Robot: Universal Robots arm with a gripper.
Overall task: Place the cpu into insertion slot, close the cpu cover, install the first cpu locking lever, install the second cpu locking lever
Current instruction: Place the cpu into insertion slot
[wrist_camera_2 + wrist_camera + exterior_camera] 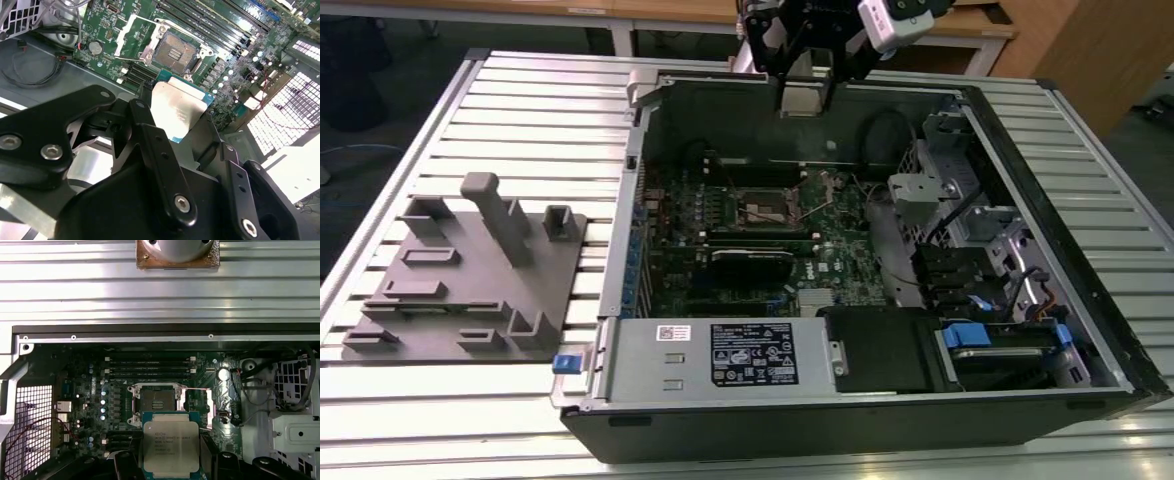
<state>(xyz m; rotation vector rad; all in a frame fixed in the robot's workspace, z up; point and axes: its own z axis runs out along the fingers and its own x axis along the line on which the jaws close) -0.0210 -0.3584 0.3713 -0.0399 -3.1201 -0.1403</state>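
**A:** Since the cpu (171, 447) is pinched by two opposite edges between the fingers of the claw (172, 465), how is it judged to handle?

**B:** It is judged light, thin and stiff. The smooth metal top could slip if the squeeze were slack. Its underside and the contacts of the slot (156, 402) are taken to be fragile. The edges are therefore thought the right place for a hold, and that is how it is gripped here. The faces are best left untouched.

**A:** Where is it found?

**B:** It is held in the air over the open case (854, 425), well apart from the slot. The slot is seen bare on the green board (834, 215).

**A:** What is offered by the first wrist view?

**B:** The cpu's top is shown square-on with the slot just beyond it, so their alignment can be compared.

**A:** And by the second wrist view?

**B:** The cpu is seen at a slant, with its green rim standing out past the fingers. The cover (123, 37) is seen swung open beside the slot, which is less plainly made out in the first.

**A:** And the exterior view?

**B:** Height is best judged there. The claw is seen near the case's far wall, high above the board.
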